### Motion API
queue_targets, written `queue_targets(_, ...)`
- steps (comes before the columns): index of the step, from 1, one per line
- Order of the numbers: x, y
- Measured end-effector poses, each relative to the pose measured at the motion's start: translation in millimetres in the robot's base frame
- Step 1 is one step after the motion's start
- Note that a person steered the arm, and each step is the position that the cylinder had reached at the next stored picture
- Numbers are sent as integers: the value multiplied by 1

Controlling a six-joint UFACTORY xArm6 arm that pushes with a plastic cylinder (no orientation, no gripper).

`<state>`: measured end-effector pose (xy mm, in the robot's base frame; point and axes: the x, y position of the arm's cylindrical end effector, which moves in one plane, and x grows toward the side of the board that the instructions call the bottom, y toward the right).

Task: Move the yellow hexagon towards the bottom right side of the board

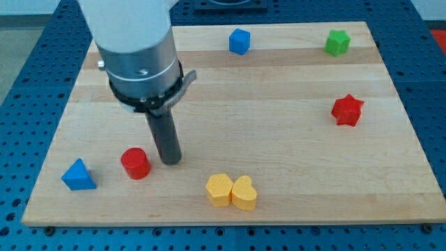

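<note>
The yellow hexagon (219, 189) lies near the board's bottom edge, left of centre, touching a yellow heart (244, 193) on its right. My tip (170, 161) rests on the board up and to the left of the hexagon, apart from it. A red cylinder (135, 163) stands just left of my tip.
A blue triangle (78, 175) lies at the bottom left. A blue block (239, 41) sits at the top centre, a green block (337, 42) at the top right, a red star (347, 109) at the right. The wooden board (279, 139) ends in blue perforated table.
</note>
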<state>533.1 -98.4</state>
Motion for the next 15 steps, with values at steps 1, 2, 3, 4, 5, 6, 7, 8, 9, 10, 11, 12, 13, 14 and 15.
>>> queue_targets(1, 15, 0)
queue_targets(2, 61, 0)
queue_targets(3, 86, 1)
queue_targets(4, 86, 2)
queue_targets(5, 85, 26)
queue_targets(6, 78, 58)
queue_targets(7, 45, 60)
queue_targets(8, -2, 64)
queue_targets(9, -32, 66)
queue_targets(10, -27, 72)
queue_targets(11, 8, 89)
queue_targets(12, 12, 66)
queue_targets(13, 8, 60)
queue_targets(14, 9, 55)
queue_targets(15, 44, 72)
